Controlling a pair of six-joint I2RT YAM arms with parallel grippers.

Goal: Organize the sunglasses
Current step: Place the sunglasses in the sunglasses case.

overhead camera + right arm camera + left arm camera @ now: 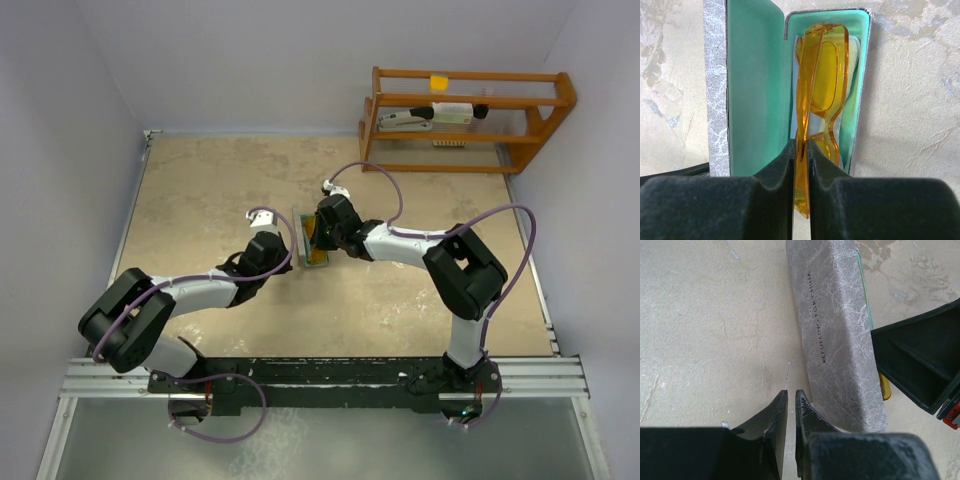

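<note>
The sunglasses (826,85), a thin-framed pair in translucent orange, sit folded in the green-lined tray of the open grey case (715,100), one temple standing edge-on along the tray's lid-side edge.

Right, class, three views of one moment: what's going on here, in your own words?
Two robot arms are putting a pair of sunglasses away. The right claw pinches the orange sunglasses by the frame and holds them in the green-lined tray of the open grey case, not yet released. The left claw is shut on nothing, low over the table right beside the case's outer side.
</note>
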